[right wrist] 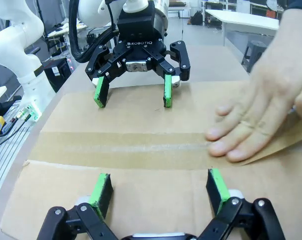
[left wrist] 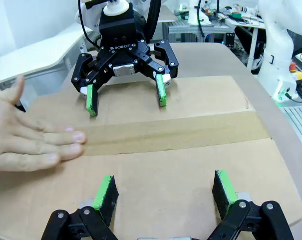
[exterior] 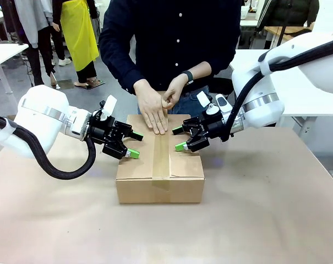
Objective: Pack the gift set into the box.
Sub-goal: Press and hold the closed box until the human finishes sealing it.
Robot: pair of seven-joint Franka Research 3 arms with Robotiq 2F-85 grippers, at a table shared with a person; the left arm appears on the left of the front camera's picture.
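Meanwhile, both grippers' jaws spread at box [exterior: 159, 171] top, hand [exterior: 152, 106] flat on tape, perhaps pressing.

One box [exterior: 159, 165] sits on the surface [exterior: 254, 209], closed with one strip of tape [exterior: 161, 154]. Two grippers flank it, left gripper [exterior: 134, 144] and right gripper [exterior: 179, 138], each with two fingers. Two hands: one flat hand [exterior: 152, 107], one raised hand [exterior: 173, 93].

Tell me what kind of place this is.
Probably a robotics lab or workshop: a third white robot arm stands at another bench, worktables carry cables and gear, and two grippers, left and right, flank a taped cardboard box.
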